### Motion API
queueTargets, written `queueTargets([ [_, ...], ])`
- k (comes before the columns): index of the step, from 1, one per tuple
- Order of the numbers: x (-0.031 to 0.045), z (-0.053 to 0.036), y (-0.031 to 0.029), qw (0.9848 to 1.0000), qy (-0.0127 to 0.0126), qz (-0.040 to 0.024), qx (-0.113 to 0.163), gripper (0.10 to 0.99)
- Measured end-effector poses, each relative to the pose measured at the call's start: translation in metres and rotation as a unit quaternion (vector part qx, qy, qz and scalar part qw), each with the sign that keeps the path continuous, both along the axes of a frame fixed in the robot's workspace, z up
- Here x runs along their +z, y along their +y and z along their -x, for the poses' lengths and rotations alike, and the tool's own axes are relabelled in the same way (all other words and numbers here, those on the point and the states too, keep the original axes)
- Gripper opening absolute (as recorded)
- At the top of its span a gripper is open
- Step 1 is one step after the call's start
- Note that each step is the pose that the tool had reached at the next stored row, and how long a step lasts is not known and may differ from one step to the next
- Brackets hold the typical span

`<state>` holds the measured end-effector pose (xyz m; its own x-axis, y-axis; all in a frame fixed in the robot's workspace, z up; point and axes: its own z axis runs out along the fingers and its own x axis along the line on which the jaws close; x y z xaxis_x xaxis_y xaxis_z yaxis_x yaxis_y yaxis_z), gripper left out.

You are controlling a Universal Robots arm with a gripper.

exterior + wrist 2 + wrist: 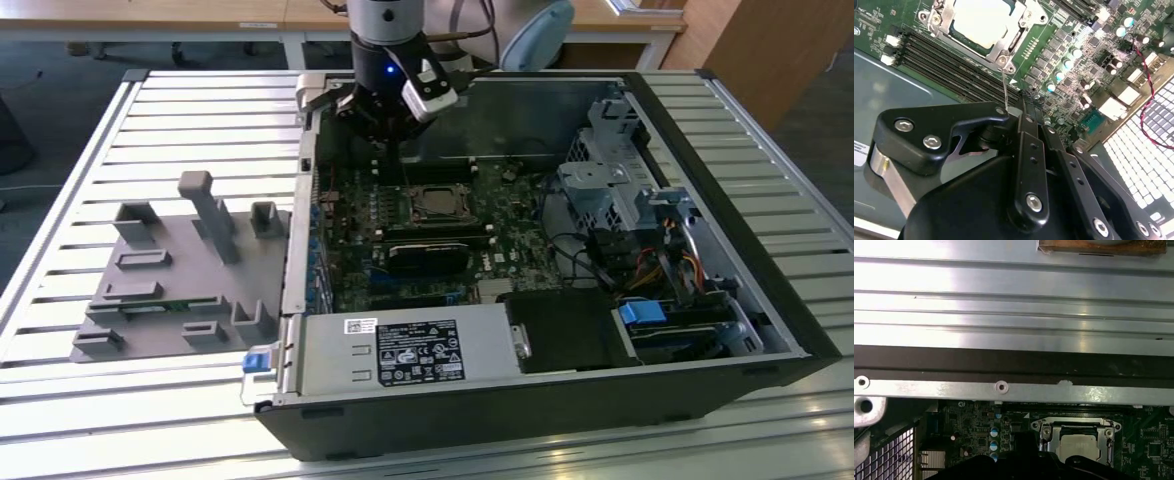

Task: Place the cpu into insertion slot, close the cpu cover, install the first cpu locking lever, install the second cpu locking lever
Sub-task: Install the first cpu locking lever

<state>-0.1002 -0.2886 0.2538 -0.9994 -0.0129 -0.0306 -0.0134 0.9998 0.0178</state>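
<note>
Hovering over the motherboard, end effector (pixel 1012 112) shut beside thin locking lever (pixel 1004 86); cpu (pixel 981 22) seated under closed cpu cover (pixel 1013 38).

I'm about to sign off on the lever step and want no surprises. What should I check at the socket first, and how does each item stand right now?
1. cpu seated: ok, its silvery top lies flat within the socket frame.
2. cpu cover closed: ok, the frame plate lies down around the chip.
3. Locking lever latched: not ok, the thin wire lever stands up from the socket corner.
4. Claw at the lever: ok, it hangs by the lever's upper end; whether it grips, cannot tell.
5. Red-black cable clear of the socket: ok, it runs well aside.
</note>
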Motion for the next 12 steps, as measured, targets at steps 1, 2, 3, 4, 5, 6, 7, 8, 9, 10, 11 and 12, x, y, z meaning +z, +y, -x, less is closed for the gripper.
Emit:
queueTargets([
  [1, 0.0000, -0.0009, 0.0000, 1.0000, 0.0000, 0.0000, 0.000, 0.118],
  [2, -0.0001, -0.0018, 0.0000, 1.0000, 0.0000, -0.0001, 0.000, 0.118],
  [3, -0.0001, -0.0027, 0.0000, 1.0000, 0.0000, 0.0000, 0.000, 0.118],
  [4, -0.0002, -0.0036, 0.0000, 1.0000, 0.0000, 0.0000, 0.000, 0.118],
  [5, -0.0002, -0.0045, 0.0000, 1.0000, 0.0000, 0.0000, 0.000, 0.118],
  [6, -0.0002, -0.0056, 0.0000, 1.0000, 0.0000, 0.0000, 0.000, 0.118],
  [7, -0.0002, -0.0065, 0.0000, 1.0000, 0.0000, 0.0000, 0.000, 0.118],
  [8, -0.0002, -0.0074, 0.0000, 1.0000, 0.0000, 0.0000, 0.000, 0.118],
  [9, -0.0003, -0.0083, 0.0000, 1.0000, 0.0000, 0.0000, 0.000, 0.118],
  [10, -0.0003, -0.0094, 0.0000, 1.0000, 0.0000, 0.0000, 0.000, 0.118],
  [11, -0.0003, -0.0103, 0.0000, 1.0000, 0.0000, 0.0000, 0.000, 0.118],
  [12, -0.0004, -0.0109, 0.0000, 1.0000, 0.0000, 0.0000, 0.000, 0.118],
])
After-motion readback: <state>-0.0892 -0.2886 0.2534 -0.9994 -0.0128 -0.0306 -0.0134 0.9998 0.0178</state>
